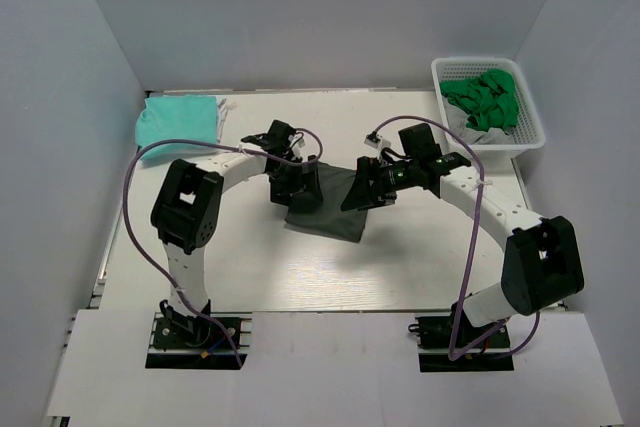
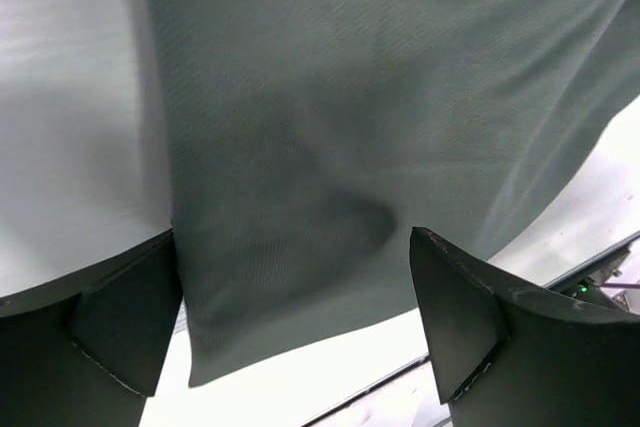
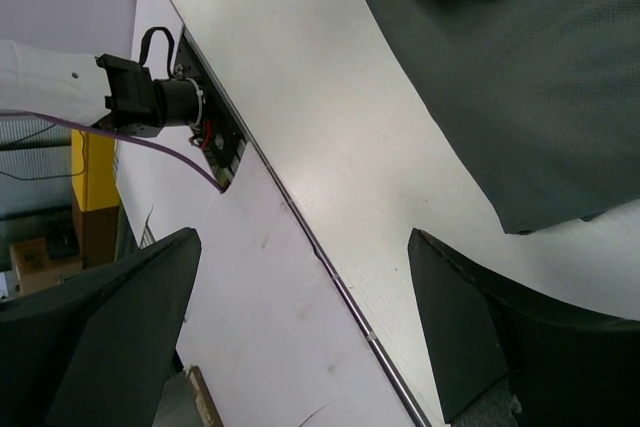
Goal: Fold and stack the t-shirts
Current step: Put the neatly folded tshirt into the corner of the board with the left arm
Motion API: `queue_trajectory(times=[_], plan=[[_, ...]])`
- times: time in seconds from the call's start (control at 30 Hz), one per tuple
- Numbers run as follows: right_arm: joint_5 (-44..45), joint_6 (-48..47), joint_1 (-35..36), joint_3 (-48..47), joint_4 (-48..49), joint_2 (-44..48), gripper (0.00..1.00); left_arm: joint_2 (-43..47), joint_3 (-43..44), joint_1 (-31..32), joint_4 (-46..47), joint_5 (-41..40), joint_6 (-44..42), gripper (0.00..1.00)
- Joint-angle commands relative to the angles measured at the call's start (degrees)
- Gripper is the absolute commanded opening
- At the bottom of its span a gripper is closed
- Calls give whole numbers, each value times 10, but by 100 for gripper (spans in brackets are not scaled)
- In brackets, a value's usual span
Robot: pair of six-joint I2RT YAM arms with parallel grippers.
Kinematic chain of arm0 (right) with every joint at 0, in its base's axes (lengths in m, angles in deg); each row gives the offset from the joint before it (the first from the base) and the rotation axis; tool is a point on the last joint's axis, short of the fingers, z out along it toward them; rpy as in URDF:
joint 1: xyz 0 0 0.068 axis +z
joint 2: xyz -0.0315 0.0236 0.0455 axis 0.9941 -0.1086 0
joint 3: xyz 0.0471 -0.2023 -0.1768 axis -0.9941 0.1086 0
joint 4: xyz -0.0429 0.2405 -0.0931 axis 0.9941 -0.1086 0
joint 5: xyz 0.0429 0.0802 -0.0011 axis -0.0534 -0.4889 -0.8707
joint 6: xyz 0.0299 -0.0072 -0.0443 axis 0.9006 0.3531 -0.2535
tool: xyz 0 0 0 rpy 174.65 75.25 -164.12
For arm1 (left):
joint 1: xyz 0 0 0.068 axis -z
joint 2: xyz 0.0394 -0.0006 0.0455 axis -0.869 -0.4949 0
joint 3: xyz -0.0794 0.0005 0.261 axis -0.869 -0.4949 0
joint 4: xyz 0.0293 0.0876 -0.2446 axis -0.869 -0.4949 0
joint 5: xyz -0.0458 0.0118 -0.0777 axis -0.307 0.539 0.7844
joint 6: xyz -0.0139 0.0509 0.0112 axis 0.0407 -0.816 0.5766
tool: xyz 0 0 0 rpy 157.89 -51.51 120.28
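A dark grey-green t-shirt (image 1: 330, 209) lies folded flat in the middle of the table. My left gripper (image 1: 292, 185) hovers over its left part, open and empty. In the left wrist view the cloth (image 2: 330, 127) fills the space beyond the open left gripper (image 2: 293, 237). My right gripper (image 1: 366, 187) is over the shirt's right edge, open and empty. In the right wrist view the shirt (image 3: 540, 97) lies at the upper right, beyond the open right gripper (image 3: 305, 237). A folded mint-teal t-shirt (image 1: 180, 119) lies at the back left.
A white basket (image 1: 500, 147) at the back right holds crumpled bright green t-shirts (image 1: 485, 97) and some pale grey cloth (image 1: 488, 134). Grey walls close in the table on three sides. The table's near edge (image 3: 330, 277) and the left arm's base (image 3: 170, 107) show in the right wrist view.
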Motion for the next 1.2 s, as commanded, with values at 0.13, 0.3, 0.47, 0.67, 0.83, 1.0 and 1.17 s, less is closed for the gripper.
queue_trajectory(times=[0.13,0.3,0.47,0.67,0.83,1.0,1.17], plan=[[13,-14,-13,-7,-24,19,90,-77,53,46,-29,-94,2,94],[28,-26,-17,-5,-34,14,90,-107,47,71,-49,-160,-3,66],[34,-31,-27,-3,-50,7,90,-137,42,99,-67,-220,8,66],[57,-52,-36,-13,-81,0,90,-194,58,121,-82,-234,13,57],[64,-66,-45,-16,-104,2,90,-216,47,121,-53,-189,13,33],[64,-82,-54,-17,-113,2,90,-221,52,121,-53,-174,13,0],[61,-86,-60,-20,-105,6,90,-179,115,108,-97,-260,-7,0]])
